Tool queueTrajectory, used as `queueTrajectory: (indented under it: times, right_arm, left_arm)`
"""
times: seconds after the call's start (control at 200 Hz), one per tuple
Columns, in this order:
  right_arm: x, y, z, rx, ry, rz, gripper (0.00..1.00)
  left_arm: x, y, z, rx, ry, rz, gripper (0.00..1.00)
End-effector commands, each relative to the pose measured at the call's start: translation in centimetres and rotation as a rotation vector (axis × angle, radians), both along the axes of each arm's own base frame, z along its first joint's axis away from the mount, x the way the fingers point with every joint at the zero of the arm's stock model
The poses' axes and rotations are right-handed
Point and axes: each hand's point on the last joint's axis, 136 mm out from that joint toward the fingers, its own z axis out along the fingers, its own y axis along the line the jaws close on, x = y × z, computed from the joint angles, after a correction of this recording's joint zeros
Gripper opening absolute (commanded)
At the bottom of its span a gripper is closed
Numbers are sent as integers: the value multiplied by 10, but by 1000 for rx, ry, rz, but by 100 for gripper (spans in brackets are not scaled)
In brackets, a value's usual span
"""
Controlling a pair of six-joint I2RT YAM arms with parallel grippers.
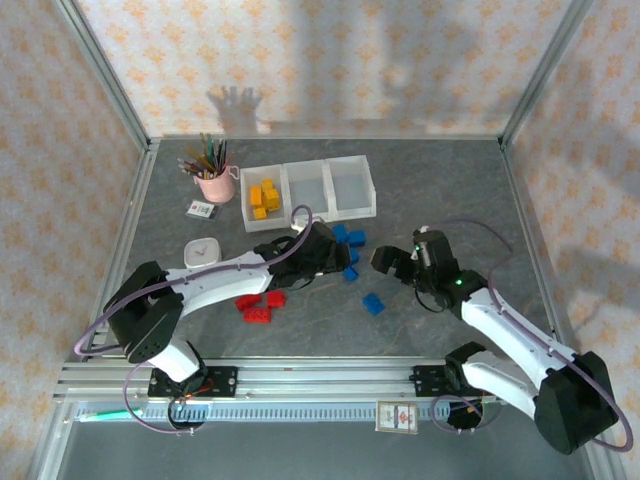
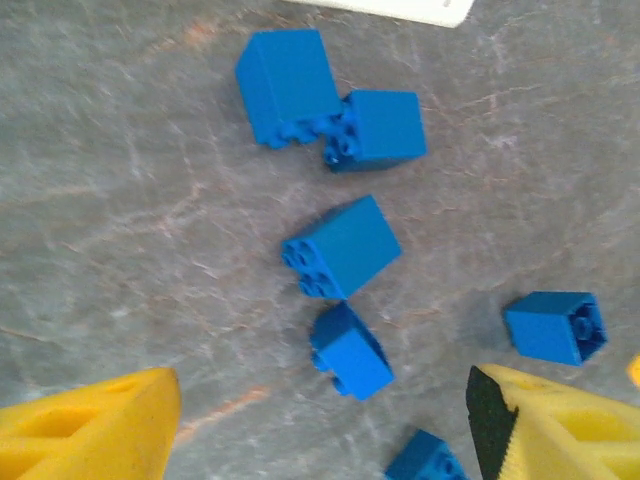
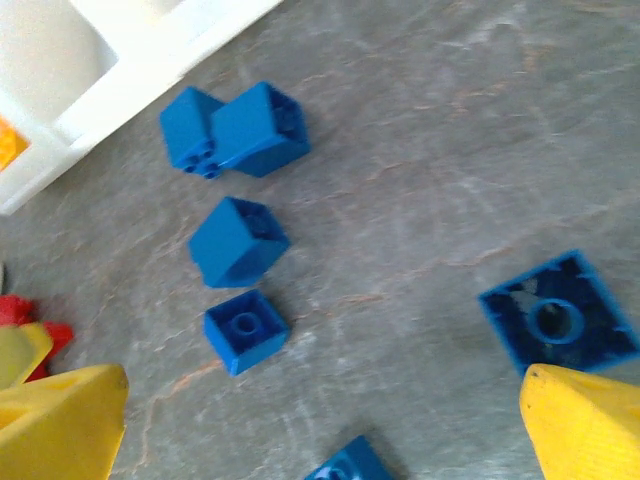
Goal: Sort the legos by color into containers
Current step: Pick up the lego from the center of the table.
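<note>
Over the blue legos (image 2: 342, 248) loose on the desk (image 2: 120, 200), the left gripper (image 2: 320, 415) and right gripper (image 3: 320, 420) hung with jaws wide apart, empty. Yellow legos (image 1: 263, 197) sat in the containers (image 1: 308, 188), left bin. Best practice was to centre one isolated brick and close across flat sides.

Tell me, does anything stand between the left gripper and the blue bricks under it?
Nothing visible does. In the left wrist view, the left gripper hangs open above the blue bricks, which lie loose on the table, and nothing covers them.
</note>
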Motion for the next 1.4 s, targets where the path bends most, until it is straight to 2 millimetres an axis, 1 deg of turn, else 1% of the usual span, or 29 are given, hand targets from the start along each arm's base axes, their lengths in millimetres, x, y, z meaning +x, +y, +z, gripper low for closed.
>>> queueTrajectory:
  times: [0.0,0.135,0.23,0.305,0.405,0.721,0.806,0.871,0.876,0.886,0.921,1.011,1.186,1.301,1.396]
  right_arm:
    - [0,-6,-2,47,4,-20,100]
    - [0,-12,-6,42,7,-23,100]
    - [0,-15,-9,43,11,-27,100]
    - [0,-16,-9,50,8,-26,100]
    - [0,-16,-8,54,2,-21,100]
    - [-1,-17,-10,42,0,-13,100]
    - [-1,-16,-10,44,-1,-12,100]
    - [-2,-16,-11,43,2,-9,100]
    - [-2,-16,-11,42,2,-10,100]
    - [-2,-16,-11,43,2,-10,100]
    - [-2,-16,-10,43,1,-7,100]
    - [-2,-16,-10,43,1,-7,100]
    - [-3,-16,-10,45,-1,-8,100]
    - [-3,-15,-7,45,-7,2,100]
    - [-2,-12,-3,50,-15,21,100]
  left_arm:
    - [3,-20,5,-147,17,57,78]
    - [1,-31,-6,-149,34,72,78]
    - [1,-39,-18,-137,59,66,77]
    - [1,-42,-30,-115,82,70,76]
    - [2,-47,-41,-110,95,78,75]
    - [9,-57,-68,-77,122,85,66]
    - [13,-59,-71,-60,118,85,62]
    - [16,-60,-67,-55,107,88,59]
    - [16,-59,-73,-43,115,90,59]
    - [16,-58,-78,-31,120,93,58]
    - [16,-56,-81,-17,121,101,56]
    - [17,-57,-86,-18,124,103,51]
    - [15,-58,-90,-18,130,99,38]
    - [16,-58,-82,-27,116,96,30]
    - [17,-55,-75,-32,103,98,25]
